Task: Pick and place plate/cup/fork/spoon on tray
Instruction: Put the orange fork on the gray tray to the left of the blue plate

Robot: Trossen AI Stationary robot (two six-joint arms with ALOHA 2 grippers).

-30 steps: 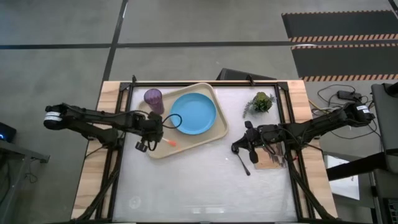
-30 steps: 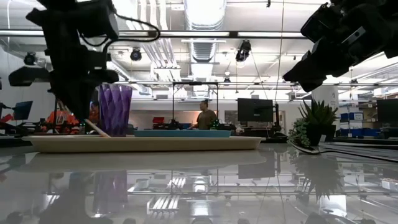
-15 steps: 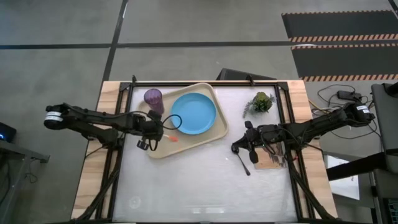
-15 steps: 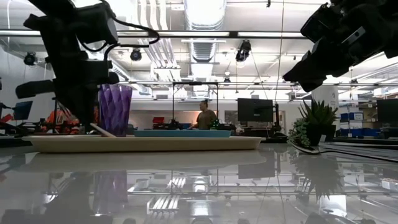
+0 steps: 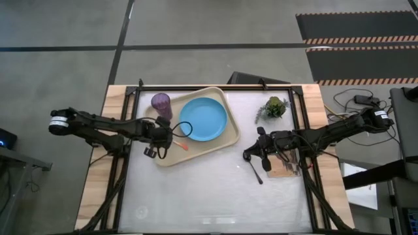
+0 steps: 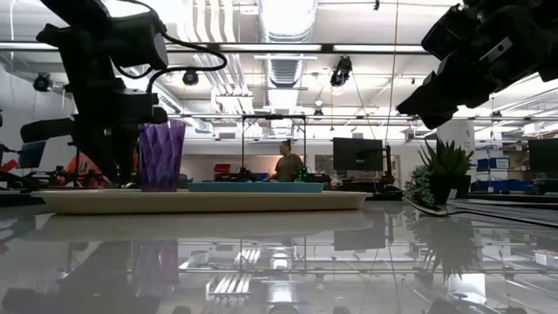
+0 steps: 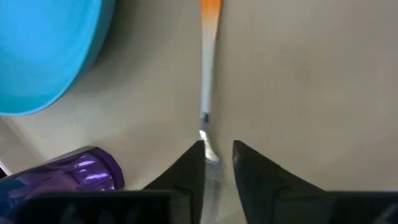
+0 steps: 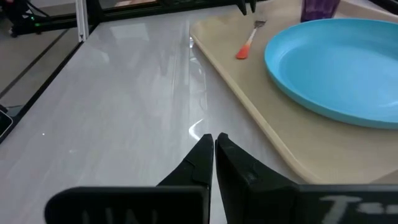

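Looking down from above, the orange-handled metal fork (image 5: 180, 145) lies on the cream rectangular plastic tray (image 5: 230, 137), while the left wrist view shows the left gripper (image 7: 217, 155) slightly parted, empty; I judge the dark spoon (image 5: 255, 172) next.

Light-blue plate (image 5: 203, 119), ribbed purple cup (image 5: 161, 103), orange-handled fork (image 7: 206, 93) on a cream tray (image 5: 215, 145) — the spoon (image 5: 254, 171) looks black, perhaps.
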